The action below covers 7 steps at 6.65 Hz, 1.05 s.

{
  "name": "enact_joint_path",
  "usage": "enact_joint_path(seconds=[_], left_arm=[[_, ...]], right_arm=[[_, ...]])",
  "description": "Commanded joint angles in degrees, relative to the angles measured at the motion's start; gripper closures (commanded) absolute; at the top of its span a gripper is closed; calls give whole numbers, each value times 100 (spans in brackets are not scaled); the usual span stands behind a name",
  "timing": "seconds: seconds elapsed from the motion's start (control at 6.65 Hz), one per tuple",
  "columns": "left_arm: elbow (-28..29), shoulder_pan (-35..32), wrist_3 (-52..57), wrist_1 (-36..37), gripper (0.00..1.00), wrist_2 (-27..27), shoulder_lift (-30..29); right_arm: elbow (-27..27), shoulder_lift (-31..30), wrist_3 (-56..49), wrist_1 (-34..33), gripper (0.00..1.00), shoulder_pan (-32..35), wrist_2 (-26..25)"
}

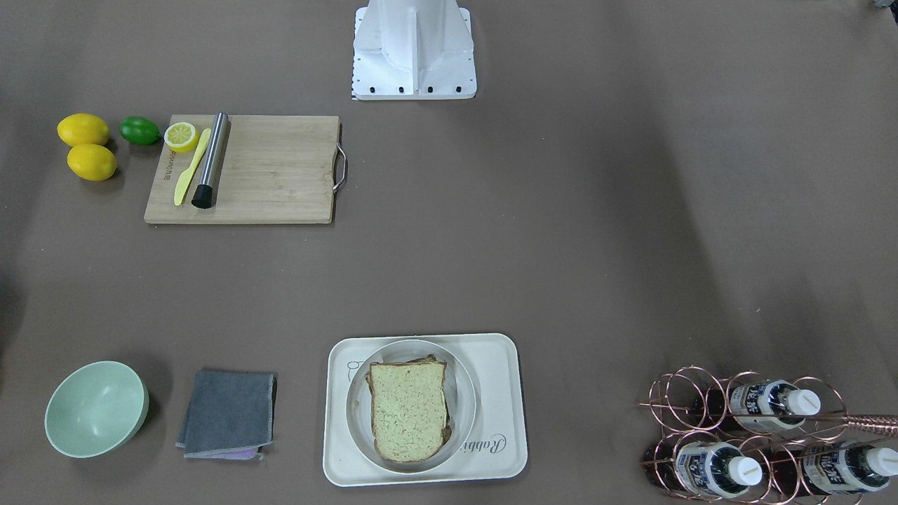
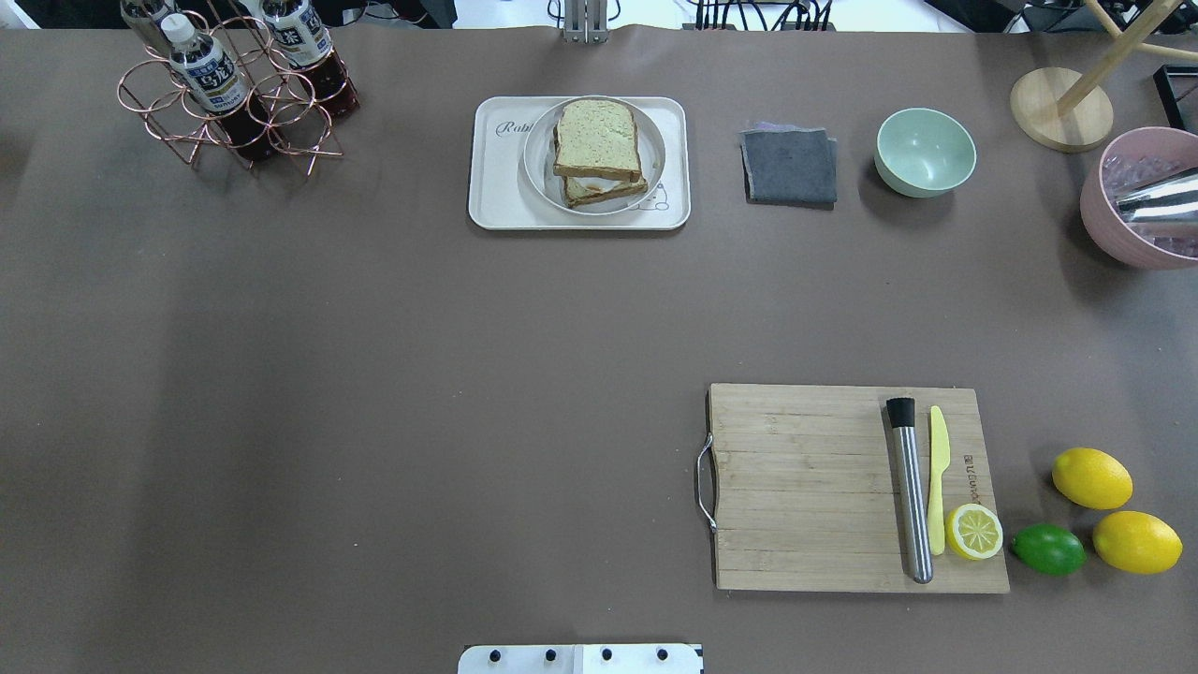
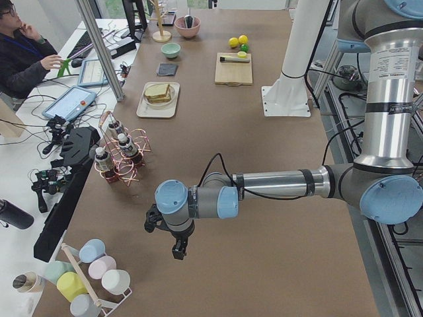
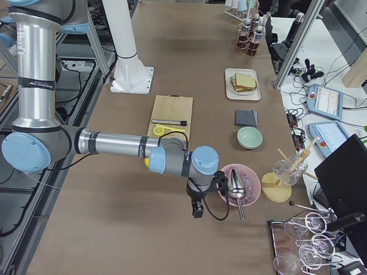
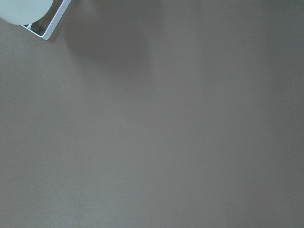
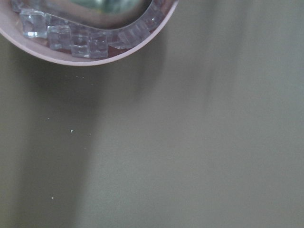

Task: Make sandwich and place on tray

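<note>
The sandwich [image 2: 599, 140] lies on a plate [image 2: 535, 161] in the tray [image 2: 489, 198], near the table's [image 2: 374, 374] far edge, with a broad brown stretch on the robot's side of the tray. Both arms reach out level, well apart from the tray, with the left hand [image 3: 178, 249] and right hand [image 4: 198, 211] pointing down. I cannot tell whether either is spread or pressed together.

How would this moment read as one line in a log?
sandwich: assembled, on plate | plate: on tray | left gripper, right gripper: away from tray, state unclear
</note>
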Motion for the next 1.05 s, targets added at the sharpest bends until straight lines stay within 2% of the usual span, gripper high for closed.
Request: enact_joint_path(seconds=[0.0,0.9], left_arm=[[-15,6,7,2,1,-9,17],[3,6,7,-6,1,-9,8]], right_arm=[[1,-42,0,18,0,-2,152],[37,-95,-8,18,0,7,161]])
